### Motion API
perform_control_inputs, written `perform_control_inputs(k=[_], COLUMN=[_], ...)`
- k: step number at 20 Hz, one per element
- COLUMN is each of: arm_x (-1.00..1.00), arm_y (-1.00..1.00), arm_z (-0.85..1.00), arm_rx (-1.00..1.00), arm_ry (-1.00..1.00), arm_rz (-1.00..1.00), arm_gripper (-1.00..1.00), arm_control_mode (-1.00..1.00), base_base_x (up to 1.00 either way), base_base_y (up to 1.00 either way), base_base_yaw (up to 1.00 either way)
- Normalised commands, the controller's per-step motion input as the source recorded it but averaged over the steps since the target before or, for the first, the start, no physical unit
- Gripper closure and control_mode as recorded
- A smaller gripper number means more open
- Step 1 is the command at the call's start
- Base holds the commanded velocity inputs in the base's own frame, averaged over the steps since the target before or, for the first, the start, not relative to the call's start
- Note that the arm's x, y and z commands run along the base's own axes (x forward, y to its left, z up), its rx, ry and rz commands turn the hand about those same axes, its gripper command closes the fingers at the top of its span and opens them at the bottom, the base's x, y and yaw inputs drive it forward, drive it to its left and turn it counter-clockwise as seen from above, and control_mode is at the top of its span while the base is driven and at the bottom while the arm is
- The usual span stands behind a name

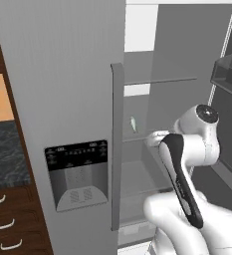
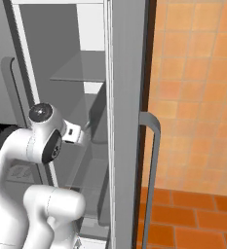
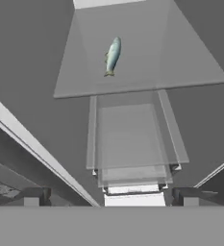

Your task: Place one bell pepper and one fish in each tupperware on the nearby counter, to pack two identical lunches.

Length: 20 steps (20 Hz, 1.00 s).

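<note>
A small silvery-blue fish (image 3: 112, 55) lies on a glass shelf (image 3: 142, 77) inside the open fridge. In the left base view the fish (image 1: 133, 124) shows just past the door handle. My gripper (image 3: 111, 197) is open, its two dark fingertips (image 3: 36, 197) spread wide with nothing between them. It points into the fridge, with the fish ahead of it and well apart. A strip of the dark speckled counter (image 1: 3, 154) shows at the far left over wood drawers. The bell pepper and the tupperware are out of view.
The closed left fridge door carries a dispenser panel (image 1: 77, 172) and a tall handle (image 1: 117, 144). The right fridge door (image 2: 127, 121) stands open beside my arm, its handle (image 2: 151, 160) facing the orange tiled wall. More glass shelves (image 3: 132, 139) lie below.
</note>
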Motion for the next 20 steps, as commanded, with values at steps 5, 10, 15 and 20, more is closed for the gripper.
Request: perform_control_inputs(k=[5,10,15,20], arm_x=[0.85,0.66,0.89,0.86], arm_y=[0.05,-0.14,-0.01,0.0], arm_z=[0.02,0.02,-0.07,0.0], arm_rx=[0.05,0.0,0.0,0.0], arm_ry=[-0.04,-0.1,-0.03,0.0], arm_rz=[-0.07,-0.02,0.0,0.0], arm_gripper=[-1.0,-1.0,-1.0,-1.0], arm_control_mode=[-1.0,-1.0,-1.0,-1.0], base_base_x=[0.0,0.0,0.0,0.0], base_base_y=[0.0,0.0,0.0,0.0], base_base_yaw=[0.0,0.0,0.0,0.0])
